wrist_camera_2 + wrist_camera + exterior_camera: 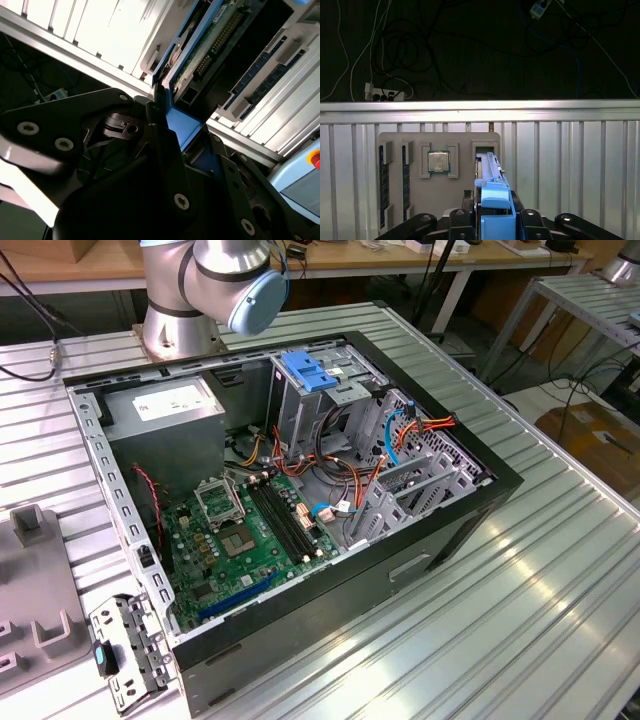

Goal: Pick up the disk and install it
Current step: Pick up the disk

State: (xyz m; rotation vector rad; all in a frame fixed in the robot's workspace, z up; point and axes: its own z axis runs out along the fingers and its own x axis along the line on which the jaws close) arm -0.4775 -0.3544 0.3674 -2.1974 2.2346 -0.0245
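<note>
Jaws of the gripper (495, 206) are clamped on the blue plastic bracket of the disk (489, 170). The disk stands on edge at the narrow slot of a grey tray (462, 192) on the ribbed metal table (570, 170), near a processor chip (439, 162) seated in the same tray. In the second wrist view the disk (210, 45) shows a green circuit board with a dark connector row, framed by the blue bracket along its edges.
</note>
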